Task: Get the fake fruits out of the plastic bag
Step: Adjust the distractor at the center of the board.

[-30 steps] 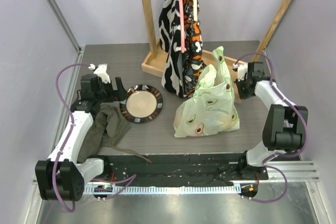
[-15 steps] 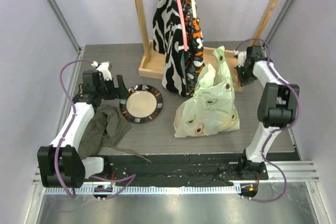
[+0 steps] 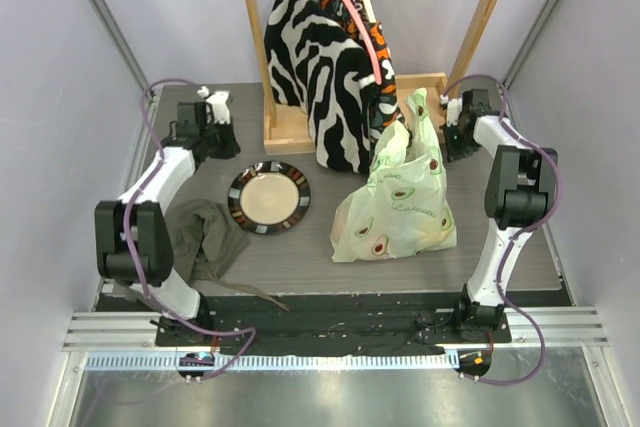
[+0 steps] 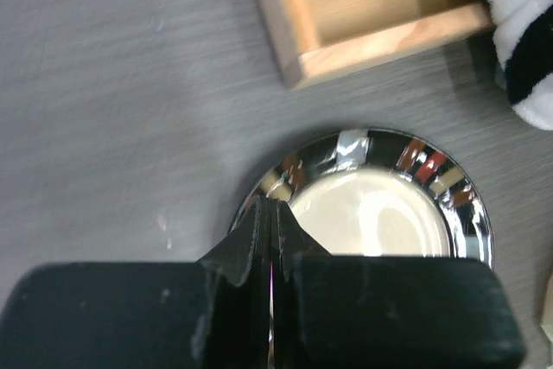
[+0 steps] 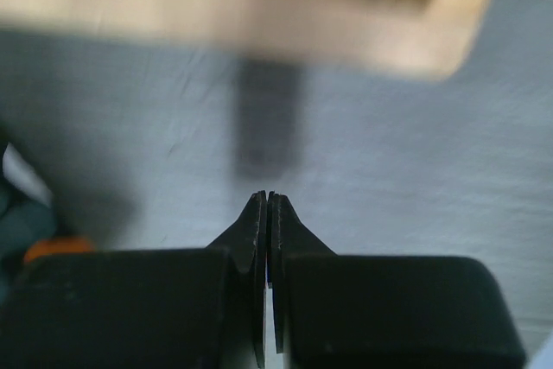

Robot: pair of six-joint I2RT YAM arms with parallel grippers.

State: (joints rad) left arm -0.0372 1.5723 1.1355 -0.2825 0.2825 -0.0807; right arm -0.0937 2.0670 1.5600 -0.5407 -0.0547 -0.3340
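The pale-green plastic bag (image 3: pixel 396 202), printed with avocado halves, stands crumpled right of the table's centre with its handle loops up. The fake fruits are hidden; none shows through the bag. My left gripper (image 3: pixel 226 145) is shut at the back left, its fingertips (image 4: pixel 270 206) pressed together with nothing between them, just off the rim of a plate (image 4: pixel 380 213). At the back right, beside the bag's top handle, my right gripper (image 3: pixel 450 147) is shut too, holding nothing. Its tips (image 5: pixel 268 200) hang over bare table.
A beige, dark-rimmed plate (image 3: pixel 268 197) lies left of the bag. An olive-grey cloth (image 3: pixel 205 237) is heaped near the left arm. A wooden rack (image 3: pixel 300 129) with black-white-orange garments (image 3: pixel 330 67) stands at the back; its base (image 5: pixel 259 6) is blurred ahead of the right gripper.
Left gripper has gone from open to shut and swung toward the back left. Right gripper drew back along the right side. The rack and garments now appear shifted left and leaning.
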